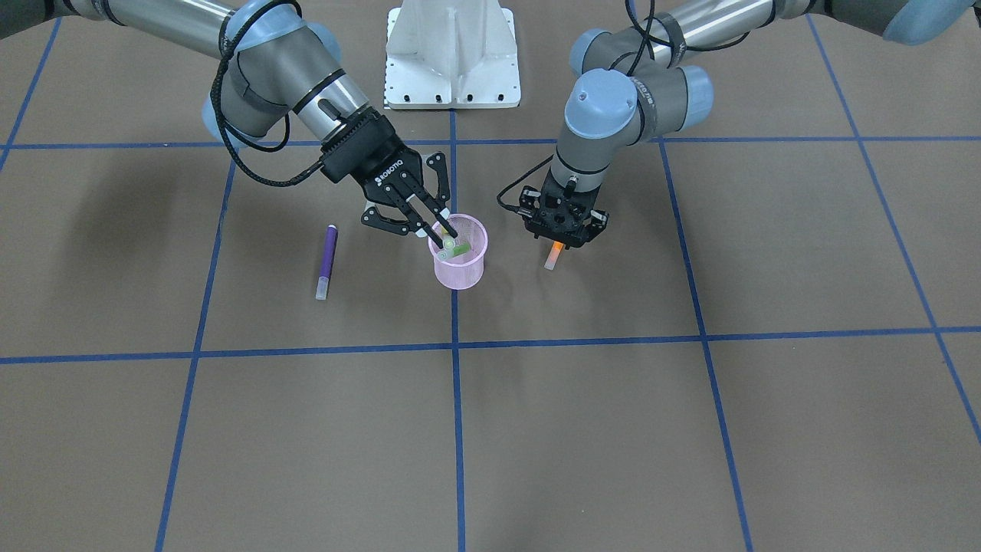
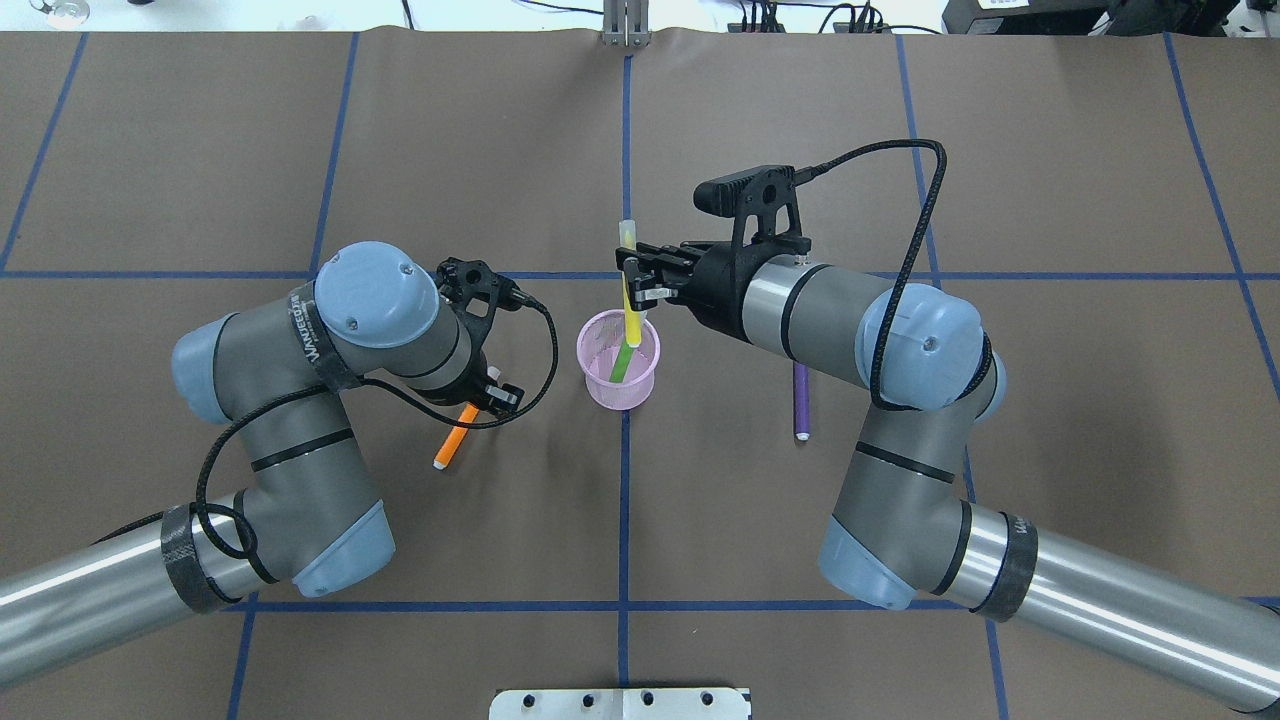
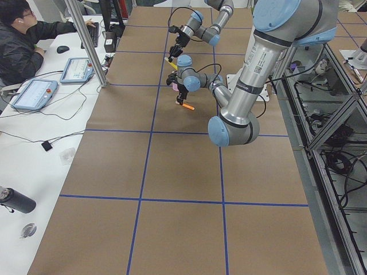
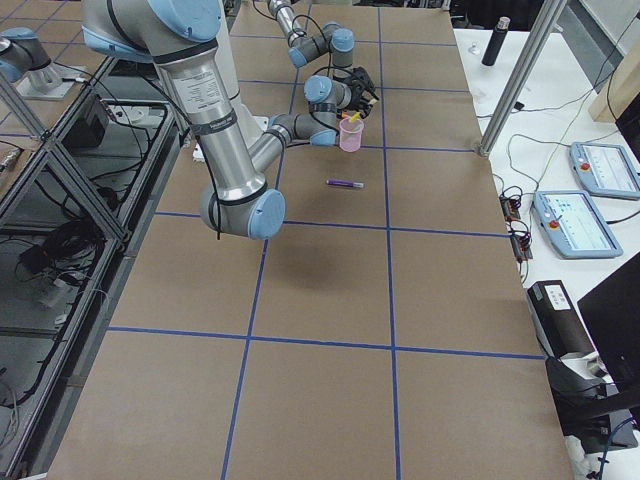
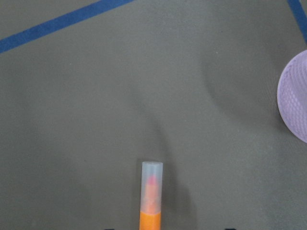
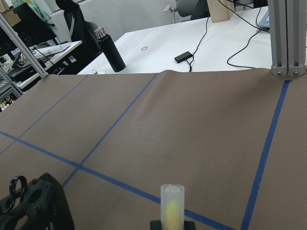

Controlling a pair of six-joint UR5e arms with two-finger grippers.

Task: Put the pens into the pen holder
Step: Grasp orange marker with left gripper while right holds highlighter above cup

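The pink mesh pen holder (image 1: pixel 460 270) stands at the table's middle, also seen in the overhead view (image 2: pixel 598 384). My right gripper (image 2: pixel 632 283) is shut on the yellow pen (image 2: pixel 625 345), which is held upright with its lower end inside the holder; its pale cap (image 6: pixel 171 203) shows in the right wrist view. My left gripper (image 1: pixel 560 242) points down, open, jaws astride one end of the orange pen (image 2: pixel 452 446), which lies on the table; its cap end (image 5: pixel 151 191) shows in the left wrist view. The purple pen (image 1: pixel 327 261) lies flat on the table, apart from both grippers.
Blue tape lines grid the brown table. The robot's white base plate (image 1: pixel 452 54) is at the back. An operator (image 3: pixel 23 34) sits at a side desk with tablets. A black bottle (image 6: pixel 111 50) stands on the desk beyond the table edge.
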